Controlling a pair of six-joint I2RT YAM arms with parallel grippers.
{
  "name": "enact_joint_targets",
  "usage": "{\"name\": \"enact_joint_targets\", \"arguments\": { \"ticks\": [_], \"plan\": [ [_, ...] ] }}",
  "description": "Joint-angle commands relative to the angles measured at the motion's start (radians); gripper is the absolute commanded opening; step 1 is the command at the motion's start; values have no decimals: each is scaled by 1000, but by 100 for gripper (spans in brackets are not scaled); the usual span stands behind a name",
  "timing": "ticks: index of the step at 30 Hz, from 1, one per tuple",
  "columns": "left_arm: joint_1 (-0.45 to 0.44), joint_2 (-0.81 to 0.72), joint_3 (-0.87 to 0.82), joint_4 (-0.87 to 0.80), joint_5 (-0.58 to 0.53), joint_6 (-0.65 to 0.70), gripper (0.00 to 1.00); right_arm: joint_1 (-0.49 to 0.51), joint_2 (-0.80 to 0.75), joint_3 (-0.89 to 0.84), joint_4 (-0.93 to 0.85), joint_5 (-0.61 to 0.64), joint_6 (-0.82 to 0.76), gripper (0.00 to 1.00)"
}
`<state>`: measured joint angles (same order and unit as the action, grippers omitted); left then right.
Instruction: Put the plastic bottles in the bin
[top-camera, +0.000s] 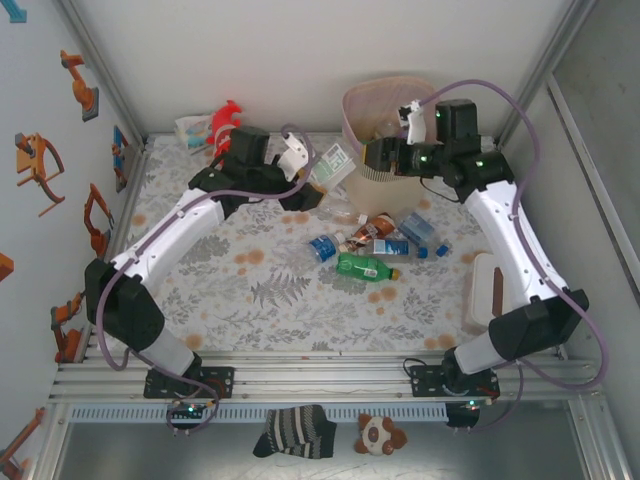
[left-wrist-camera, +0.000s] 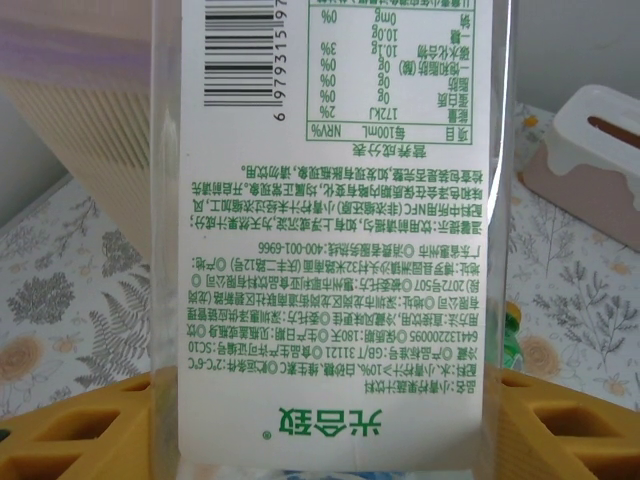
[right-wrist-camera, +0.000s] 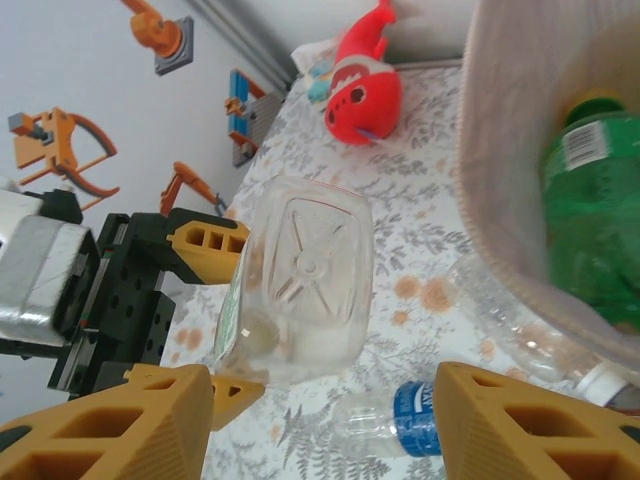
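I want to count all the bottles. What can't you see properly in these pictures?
Top view: the right gripper covers part of the bin, so what's inside can't be counted.
Left wrist view: the clear bottle has both ends cut off by the edges.
Right wrist view: the green bottle is partly hidden by the bin's wall and the edge.

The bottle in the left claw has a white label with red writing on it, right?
Not quite. The left claw does hold a clear bottle with a white label, but the writing on it is green, not red. The left wrist view shows it close up.
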<state>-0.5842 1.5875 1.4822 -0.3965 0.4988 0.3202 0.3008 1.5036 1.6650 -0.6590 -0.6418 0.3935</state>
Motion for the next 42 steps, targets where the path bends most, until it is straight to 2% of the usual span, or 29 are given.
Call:
{"name": "enact_joint_targets", "arguments": {
  "ticks": [1,7,17,22,27,32,42],
  "plan": [
    [-26,-40,-11,30,30,-18,64,25,32,42,-29,-72,8,60],
    [-52,-62,-17,43,24,-18,64,61,61,64,-42,-88,14,59],
    [-66,-95,-62,65,-22,-23,65,78,61,55,-22,-72,77,46],
    [-66,-121,-88,83,-29,-35,71,86,50,49,-18,-50,85,41],
    [-65,-161,-123,104,-62,-38,80,86,23,50,-6,28,84,36],
    [-62,-215,-156,103,-99,-35,82,86,11,100,-6,106,55,33],
    [-59,-323,-260,116,-151,-53,82,86,36,328,-77,399,-108,33]
  ]
}}
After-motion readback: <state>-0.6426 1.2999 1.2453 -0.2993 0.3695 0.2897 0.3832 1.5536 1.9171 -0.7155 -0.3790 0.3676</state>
